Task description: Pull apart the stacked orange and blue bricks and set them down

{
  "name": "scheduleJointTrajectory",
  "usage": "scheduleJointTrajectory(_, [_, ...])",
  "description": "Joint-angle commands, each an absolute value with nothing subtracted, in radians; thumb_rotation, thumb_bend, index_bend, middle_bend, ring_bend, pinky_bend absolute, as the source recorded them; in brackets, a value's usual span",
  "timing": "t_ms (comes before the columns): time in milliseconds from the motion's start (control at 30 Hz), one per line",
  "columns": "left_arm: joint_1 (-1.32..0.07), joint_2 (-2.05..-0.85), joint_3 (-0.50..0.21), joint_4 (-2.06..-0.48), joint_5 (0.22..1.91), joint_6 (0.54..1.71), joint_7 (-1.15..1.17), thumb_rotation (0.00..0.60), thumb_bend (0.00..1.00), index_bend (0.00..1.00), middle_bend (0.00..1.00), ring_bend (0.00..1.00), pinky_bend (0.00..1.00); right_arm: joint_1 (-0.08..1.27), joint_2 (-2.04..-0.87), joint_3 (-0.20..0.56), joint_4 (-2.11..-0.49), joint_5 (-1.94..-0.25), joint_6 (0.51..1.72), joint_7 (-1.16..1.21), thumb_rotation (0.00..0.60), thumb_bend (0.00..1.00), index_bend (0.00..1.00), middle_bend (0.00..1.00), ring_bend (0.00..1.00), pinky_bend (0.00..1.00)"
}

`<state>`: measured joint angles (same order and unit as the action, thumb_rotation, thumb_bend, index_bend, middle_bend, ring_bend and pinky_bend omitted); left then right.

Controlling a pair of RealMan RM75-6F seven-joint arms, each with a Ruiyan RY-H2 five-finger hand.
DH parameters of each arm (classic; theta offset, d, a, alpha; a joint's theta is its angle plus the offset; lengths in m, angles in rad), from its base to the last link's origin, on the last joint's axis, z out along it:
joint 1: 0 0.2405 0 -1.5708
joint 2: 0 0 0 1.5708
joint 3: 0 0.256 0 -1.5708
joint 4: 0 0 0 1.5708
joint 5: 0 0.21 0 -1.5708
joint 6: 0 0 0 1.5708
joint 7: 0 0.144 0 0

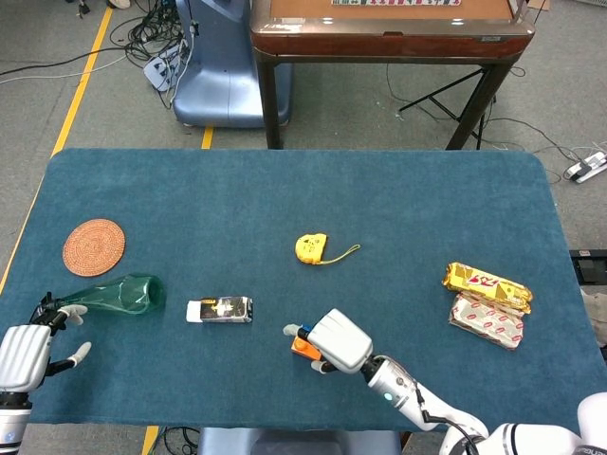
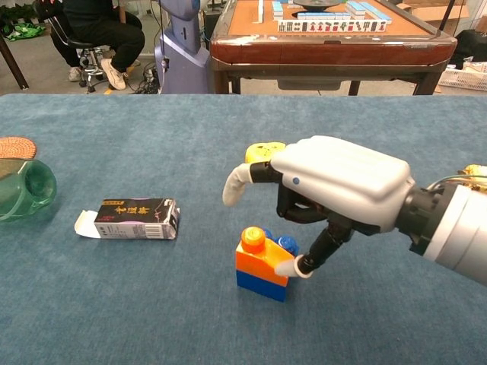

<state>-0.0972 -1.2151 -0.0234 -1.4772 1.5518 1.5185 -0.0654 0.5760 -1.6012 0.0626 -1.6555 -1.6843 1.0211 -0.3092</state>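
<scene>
Fingers (image 2: 308,262) of the right hand (image 2: 335,190) are open around the studded plastic orange brick (image 2: 259,260), not yet closed on it; chest view alone shows the blue brick (image 2: 261,284) beneath.

Robot lab, floor cables (image 1: 142,38), yellow floor tape (image 1: 85,76), mahjong table (image 1: 389,28) behind
</scene>
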Motion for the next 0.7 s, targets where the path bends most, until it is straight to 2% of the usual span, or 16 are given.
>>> scheduleJointTrajectory(33, [-0.097,-1.217,-0.023,-1.475,1.552,1.518,-0.067,0.6,0.24,0.41,0.44,0.47,0.72,0.586,-1.621,0.066,-1.637,-1.676,1.019,-0.327,0.6,0.0,0.27,1.0,1.0,1.0])
scheduleJointTrajectory(367, [-0.096,-1.224,-0.019,-1.467,1.552,1.514,-0.07,0.6,0.24,0.39,0.44,0.47,0.72,0.61,-1.666,0.06,-1.585,-1.658,1.013,-0.358,0.6,0.0,0.19,1.0,1.0,1.0])
scheduleJointTrajectory(700, [-0.095,-1.231,-0.016,-1.459,1.551,1.508,-0.073,0.6,0.24,0.39,0.44,0.47,0.72,0.616,-1.692,0.046,-1.54,-1.647,1.027,-0.349,0.6,0.0,0.18,1.0,1.0,1.0])
